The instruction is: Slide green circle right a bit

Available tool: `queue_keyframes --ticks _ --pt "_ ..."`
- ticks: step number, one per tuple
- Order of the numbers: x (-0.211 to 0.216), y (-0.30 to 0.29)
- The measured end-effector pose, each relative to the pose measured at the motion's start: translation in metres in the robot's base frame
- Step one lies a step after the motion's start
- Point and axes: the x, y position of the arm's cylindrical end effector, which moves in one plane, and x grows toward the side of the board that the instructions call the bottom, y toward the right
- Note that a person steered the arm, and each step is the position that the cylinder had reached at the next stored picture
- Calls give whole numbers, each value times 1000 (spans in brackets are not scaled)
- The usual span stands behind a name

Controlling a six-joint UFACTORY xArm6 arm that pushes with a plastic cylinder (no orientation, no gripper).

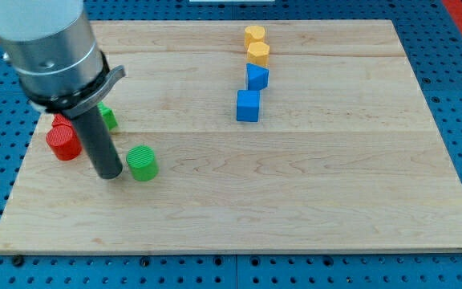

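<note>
The green circle [143, 163] is a short green cylinder at the lower left of the wooden board [335, 185]. My tip [109, 174] rests on the board just to the view's left of it, close to its side; I cannot tell if they touch. The dark rod rises from the tip to the grey arm body at the top left.
A red cylinder [63, 143] lies left of the rod, with another red block [59, 120] behind it. A second green block [107, 117] is partly hidden behind the rod. Two yellow blocks [254, 35] [258, 54] and two blue blocks [257, 77] [248, 105] form a column at top centre.
</note>
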Motion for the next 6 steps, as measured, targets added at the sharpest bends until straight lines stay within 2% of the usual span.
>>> queue_keyframes --ticks 1,2,3,4,5,6 --pt "4 49" --pt "-33 116" --pt "-40 141" --pt "-28 102" --pt "-43 43" --pt "-65 67"
